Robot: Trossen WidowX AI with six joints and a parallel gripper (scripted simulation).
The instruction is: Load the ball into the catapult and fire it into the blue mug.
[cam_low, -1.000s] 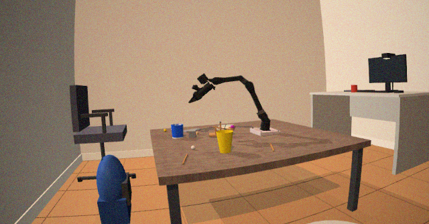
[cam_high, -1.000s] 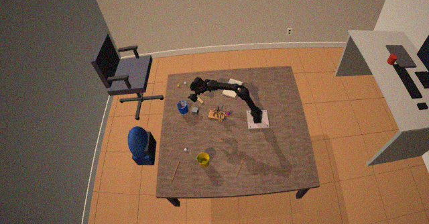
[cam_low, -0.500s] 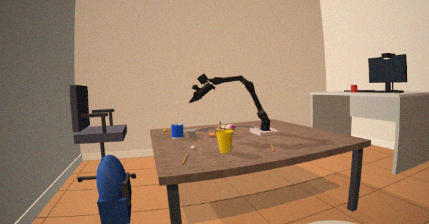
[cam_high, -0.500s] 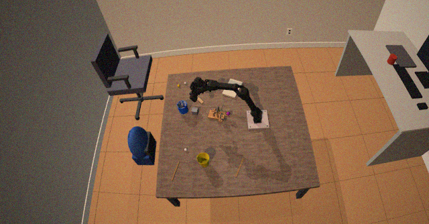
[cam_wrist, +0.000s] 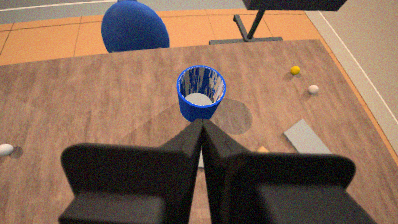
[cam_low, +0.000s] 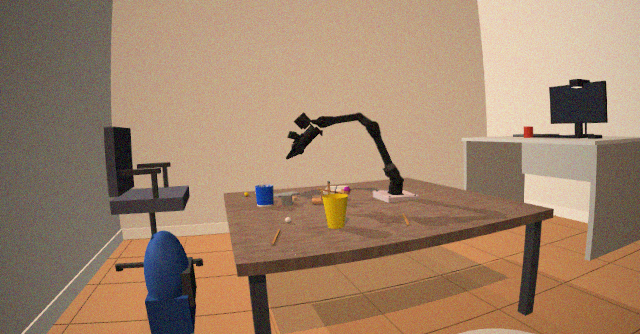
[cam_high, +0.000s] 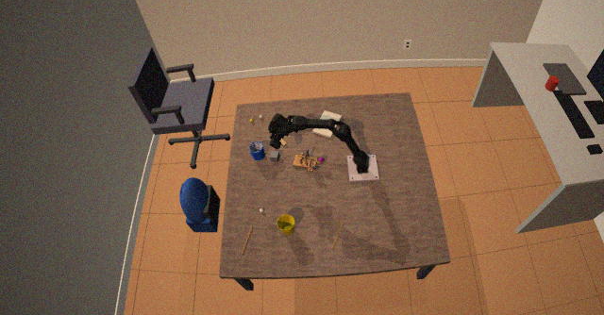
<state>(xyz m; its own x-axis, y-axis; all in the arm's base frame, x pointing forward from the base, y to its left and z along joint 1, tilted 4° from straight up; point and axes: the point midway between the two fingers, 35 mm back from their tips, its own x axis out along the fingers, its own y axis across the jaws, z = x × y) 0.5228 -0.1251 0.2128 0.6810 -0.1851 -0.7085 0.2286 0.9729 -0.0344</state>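
The blue mug [cam_high: 257, 151] [cam_low: 264, 195] [cam_wrist: 201, 99] stands upright on the left part of the table and holds something pale. The wooden catapult [cam_high: 303, 160] [cam_low: 328, 189] sits mid-table, to the right of the mug. A purple ball [cam_high: 321, 159] [cam_low: 346, 189] lies on the table right beside the catapult. My gripper [cam_high: 274, 142] [cam_low: 289, 156] [cam_wrist: 201, 124] is shut with nothing between its fingers. It hangs high above the table, tilted down, just short of the mug.
A grey cube [cam_high: 275, 155] [cam_low: 286, 199] stands between mug and catapult. A yellow cup [cam_high: 286, 223] [cam_low: 334, 210], two pencils [cam_high: 246, 240] [cam_high: 337, 235] and a white ball [cam_high: 260, 209] [cam_wrist: 5, 149] lie near the front. A yellow ball [cam_wrist: 295, 70], another white ball [cam_wrist: 313, 89] and a grey slab [cam_wrist: 306, 137] lie behind the mug.
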